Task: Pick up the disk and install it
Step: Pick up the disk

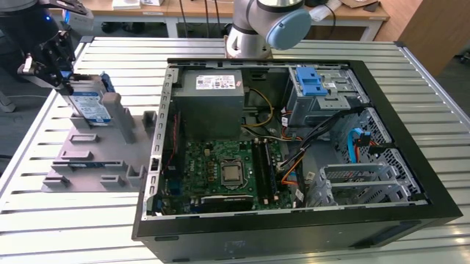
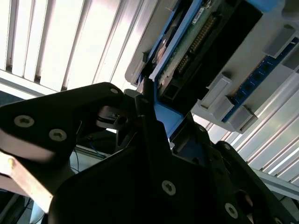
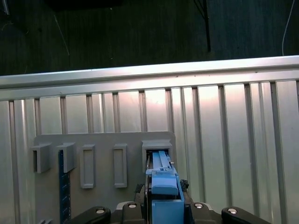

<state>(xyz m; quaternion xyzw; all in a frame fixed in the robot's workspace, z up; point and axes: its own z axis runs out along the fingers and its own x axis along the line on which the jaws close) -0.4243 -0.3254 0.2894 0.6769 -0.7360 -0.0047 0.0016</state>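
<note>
Slatted table edge: claw apparently around disk.

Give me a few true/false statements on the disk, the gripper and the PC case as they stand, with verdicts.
1. The gripper is shut on the disk. True.
2. The disk sits installed inside the computer case. False: it is outside the computer case, at the grey fixture on the exterior view's left.
3. The disk lies flat on the table. False: it stands on edge at the grey fixture.
4. The computer case is open, with its motherboard exposed. True.
</note>
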